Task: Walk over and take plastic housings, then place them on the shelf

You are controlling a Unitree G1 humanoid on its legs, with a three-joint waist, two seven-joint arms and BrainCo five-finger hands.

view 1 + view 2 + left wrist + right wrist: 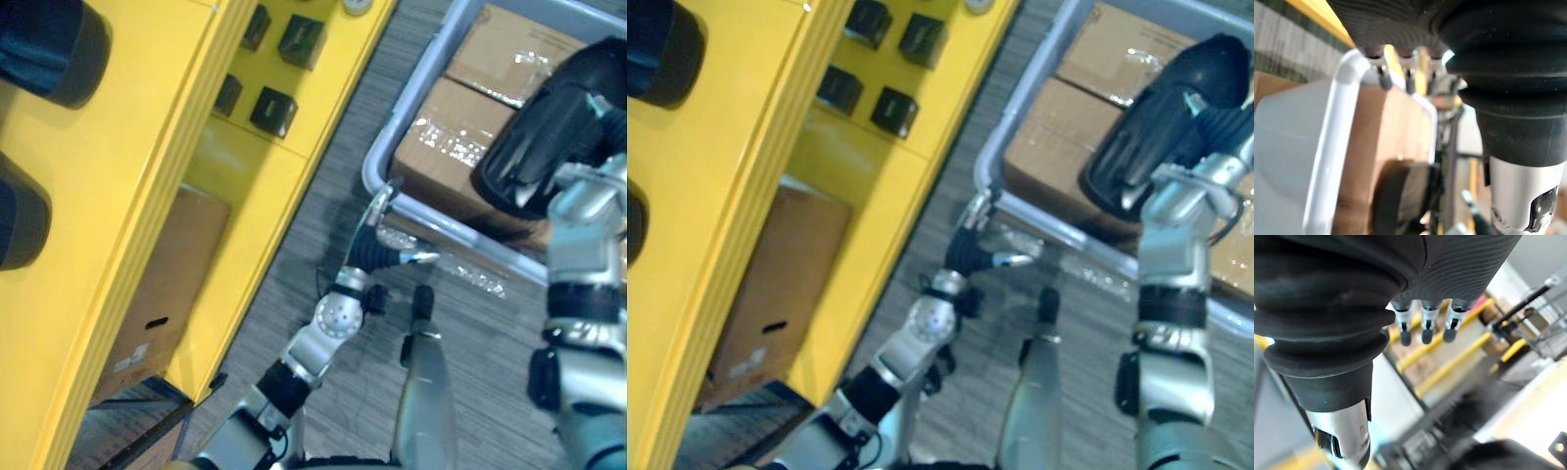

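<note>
The large rounded black plastic housings (272, 111) sit one in the crate and others on the top level of the yellow metal shelf (147, 147) at the left, in neither robot hand. The left robot hand (377, 235), fingers loose and empty, is at the near left corner of the grey plastic crate (377, 157) of brown cardboard boxes (451, 137). The right robot hand (544, 132) hangs above the crate, fingers relaxed, holding nothing.

**Silver-grey arms, dark-sleeved hands**

The left arm (333, 318) is silver-grey metal, with a round ball-shaped joint and black bands between its segments. The left hand (370, 247) wears a dark ribbed rubbery cover, and its slim silver fingers (1385, 77) end in dark tips. The right arm (585, 245) is blockier silver-grey metal, also black-banded. The right hand (549, 122) has a bulky, glossy dark ribbed cover and matching dark-tipped silver fingers (1422, 328).
</note>
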